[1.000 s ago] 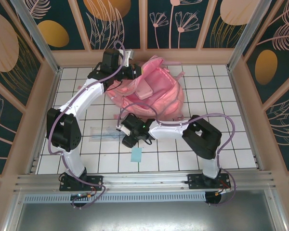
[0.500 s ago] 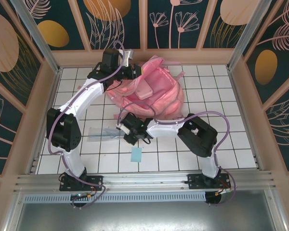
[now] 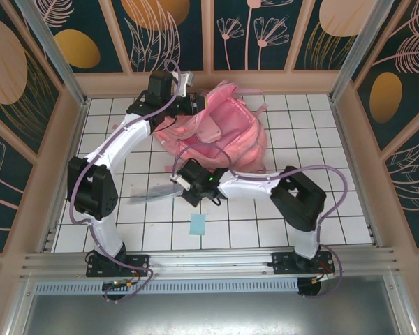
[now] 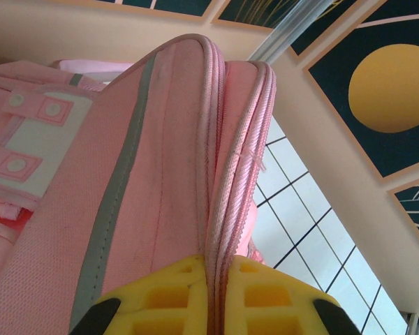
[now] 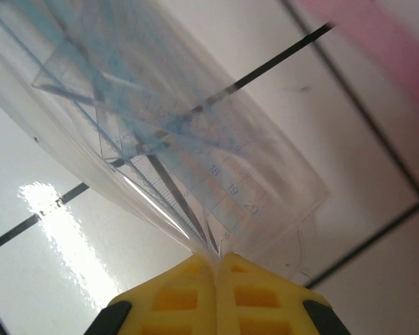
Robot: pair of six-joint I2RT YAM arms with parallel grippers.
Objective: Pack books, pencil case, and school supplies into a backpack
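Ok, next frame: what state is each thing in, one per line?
backpack: lying on the table, edge pinched.
left gripper: jaws shut on the backpack.
right gripper: jaws shut on the clear packet.
clear packet: held by one end.
blue pad: flat on the table, untouched.

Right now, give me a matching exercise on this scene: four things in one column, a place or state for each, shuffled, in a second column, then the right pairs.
Things:
1. left hand
2. right hand
3. light-blue pad
4. backpack

Places or states:
A. shut on the end of the clear packet
B. pink, at the far side of the table
C. shut on the backpack's piped edge
D. lying flat near the front of the table, nothing holding it

Pairs: 1-C, 2-A, 3-D, 4-B
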